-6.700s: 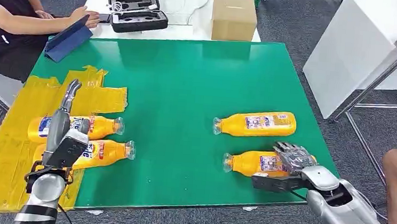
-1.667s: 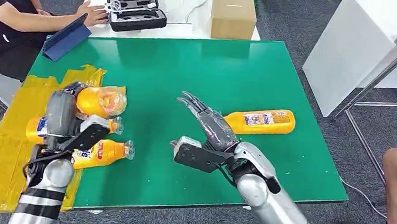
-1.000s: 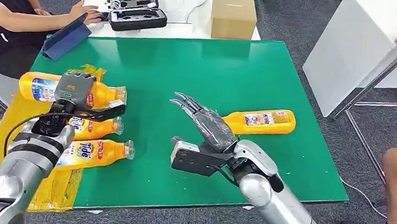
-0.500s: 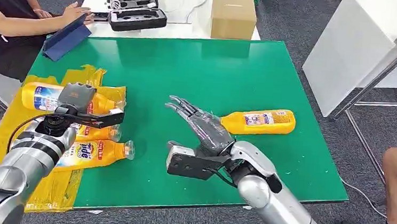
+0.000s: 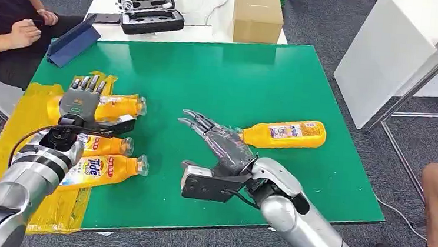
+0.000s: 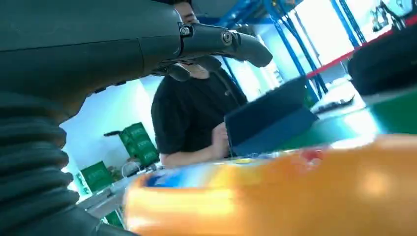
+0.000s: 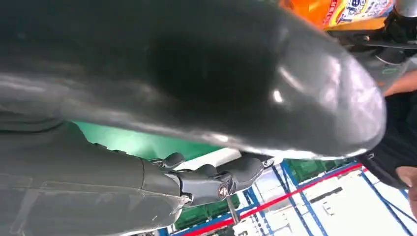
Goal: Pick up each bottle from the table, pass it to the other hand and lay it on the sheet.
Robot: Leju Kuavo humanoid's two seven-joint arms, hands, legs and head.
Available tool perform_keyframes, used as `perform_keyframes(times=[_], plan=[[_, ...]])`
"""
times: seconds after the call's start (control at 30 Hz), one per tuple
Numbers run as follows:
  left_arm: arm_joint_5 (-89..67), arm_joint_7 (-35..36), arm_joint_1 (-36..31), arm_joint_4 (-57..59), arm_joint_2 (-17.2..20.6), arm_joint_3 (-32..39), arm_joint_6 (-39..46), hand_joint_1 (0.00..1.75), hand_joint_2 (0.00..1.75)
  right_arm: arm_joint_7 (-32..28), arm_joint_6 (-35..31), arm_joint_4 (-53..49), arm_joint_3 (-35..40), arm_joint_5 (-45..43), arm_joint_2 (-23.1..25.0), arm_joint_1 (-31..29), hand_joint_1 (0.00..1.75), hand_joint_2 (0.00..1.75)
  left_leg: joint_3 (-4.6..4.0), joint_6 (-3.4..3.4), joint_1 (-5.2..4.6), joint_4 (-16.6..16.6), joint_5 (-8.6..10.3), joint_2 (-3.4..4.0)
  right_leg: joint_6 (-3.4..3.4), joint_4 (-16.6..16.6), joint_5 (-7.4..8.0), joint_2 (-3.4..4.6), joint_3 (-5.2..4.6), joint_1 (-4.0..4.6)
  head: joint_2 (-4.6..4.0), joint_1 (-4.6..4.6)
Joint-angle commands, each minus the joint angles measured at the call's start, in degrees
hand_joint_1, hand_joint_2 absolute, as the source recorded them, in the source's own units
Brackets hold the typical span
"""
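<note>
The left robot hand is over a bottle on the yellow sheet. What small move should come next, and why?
Probably lift the left robot hand away from the third orange bottle. The bottle appears to lie on the yellow sheet beside two others, and the fingers look spread, not gripping. Then the open right robot hand can go for the last bottle on the green table.

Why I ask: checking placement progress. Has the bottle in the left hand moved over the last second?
Yes. The bottle under the left hand has come down onto the yellow sheet, a little further right, beside the two bottles already lying there.
</note>
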Motion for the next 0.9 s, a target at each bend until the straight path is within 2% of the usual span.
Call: perform_keyframes(times=[0.03, 0.23, 0.3, 0.33, 0.4, 0.43, 0.5, 0.6, 0.63, 0.7, 0.77, 0.8, 0.87, 0.9], plan=[[-0.6, 0.0, -1.9, 3.0, 0.2, -0.9, 0.1, 0.0, 0.0, 0.6, 0.5, 0.7, 2.2, -0.4, -1.6, -1.7, 0.0, 0.0, 0.24, -0.07, 0.06, 0.0, -0.12, 0.06, -0.1, 0.0, -0.09, -0.02, 0.24, 0.08, 0.0, -0.02], [-1.0, -0.2, -1.8, 2.2, 0.2, 0.0, 0.4, 0.0, 0.0, 0.7, 0.6, 0.7, 2.0, -0.5, -2.1, -1.5, 0.0, 0.0, 0.15, -0.05, 0.04, 0.0, -0.09, 0.03, -0.07, 0.0, -0.07, -0.03, 0.15, 0.05, 0.0, -0.02], [2.5, -1.9, -0.4, -0.3, -0.5, 4.3, 5.3, 0.0, 0.0, 1.6, -0.2, 0.3, 1.3, 0.3, -2.6, -0.7, 0.0, 0.0, 0.22, -0.06, 0.06, 0.1, -0.14, 0.03, -0.1, 0.0, -0.11, -0.05, 0.23, 0.08, 0.0, -0.02], [5.5, -4.2, 0.4, -1.6, -1.2, 6.9, 7.5, 0.0, 0.0, 1.8, -0.7, -0.1, 0.6, 0.9, -3.1, 0.2, 0.0, 0.0, 0.33, -0.08, 0.08, 0.1, -0.2, 0.04, -0.13, 0.0, -0.16, -0.07, 0.35, 0.11, 0.0, -0.02], [16.8, -13.5, 4.1, -8.9, -3.7, 14.2, 10.2, 0.0, 0.0, 2.0, -2.1, -1.2, -2.0, 3.0, -4.4, 3.1, 0.0, 0.0, 0.27, -0.06, 0.07, 0.0, -0.14, -0.02, -0.1, 0.0, -0.12, -0.11, 0.31, 0.09, 0.0, 0.0], [34.7, -24.7, 8.8, -20.0, -7.9, 21.2, 6.3, 0.0, 0.0, 4.0, -3.7, -1.3, -4.4, 7.2, -6.0, 5.0, 0.0, 0.0, 0.15, -0.03, 0.04, 0.0, -0.05, -0.14, -0.05, -0.1, -0.08, -0.2, 0.21, 0.05, 0.0, -0.02], [33.8, -21.1, 13.7, -30.5, -8.5, 20.0, 2.7, 0.0, 0.0, 1.1, -3.5, -1.1, -7.4, 7.6, -7.2, 7.0, 0.0, 0.0, 0.19, 0.01, 0.04, 0.0, -0.05, -0.38, -0.03, -0.2, -0.14, -0.45, 0.3, 0.05, 0.0, 0.02], [33.6, -20.7, 14.1, -31.2, -8.3, 19.6, 1.9, 0.0, 0.0, 0.7, -3.2, -1.0, -7.9, 7.8, -6.8, 7.1, 0.0, 0.0, 0.16, 0.02, -0.05, 0.0, -0.11, -0.18, -0.01, -0.1, -0.14, -0.24, 0.23, -0.03, 0.0, -0.02], [39.3, -22.8, 14.1, -31.8, -9.4, 21.1, -0.2, 0.0, 0.0, 2.0, -3.5, -1.1, -8.1, 9.8, -6.8, 7.2, 0.0, 1.75, 0.3, 0.01, -0.01, 0.1, -0.24, -0.13, -0.04, -0.1, -0.22, -0.22, 0.4, 0.02, 0.0, -0.02], [51.8, -26.5, 17.9, -40.1, -11.9, 22.5, -7.3, 0.0, 0.0, 4.6, -4.5, -1.5, -11.8, 14.3, -8.8, 9.6, 0.0, 1.75, 0.21, -0.03, 0.0, 0.1, -0.24, 0.06, -0.08, 0.0, -0.16, -0.04, 0.29, 0.04, 0.0, 0.0], [56.0, -24.9, 24.3, -52.4, -13.0, 20.1, -9.9, 0.0, 0.0, 4.6, -5.3, 0.0, -17.1, 16.2, -11.5, 11.7, 0.0, 1.75, 0.22, 0.02, -0.03, 0.1, -0.25, -0.15, -0.06, -0.1, -0.2, -0.26, 0.33, 0.01, 0.0, -0.02], [63.3, -24.3, 28.0, -58.9, -13.8, 19.2, -12.6, 0.0, 0.0, 5.1, -5.1, 1.2, -21.6, 17.2, -12.6, 13.6, 0.0, 1.75, 0.05, 0.05, -0.07, 0.0, -0.14, -0.1, 0.0, -0.2, -0.07, -0.17, 0.09, -0.05, 0.0, -0.04], [68.4, -23.9, 32.2, -64.9, -13.1, 17.0, -14.3, 0.0, 0.0, 4.5, -4.6, 2.3, -27.0, 18.3, -14.2, 16.2, 0.0, 1.75, 0.25, 0.07, -0.04, 0.1, -0.28, -0.3, 0.0, -0.2, -0.24, -0.41, 0.41, -0.01, 0.0, -0.02], [69.6, -23.8, 34.4, -67.6, -12.4, 15.6, -14.4, 0.0, 0.0, 3.6, -4.7, 2.6, -30.2, 19.8, -14.7, 18.0, 0.0, 1.75, 0.11, 0.08, -0.07, 0.0, -0.2, -0.27, 0.04, -0.2, -0.15, -0.3, 0.24, -0.05, 0.0, -0.04]])
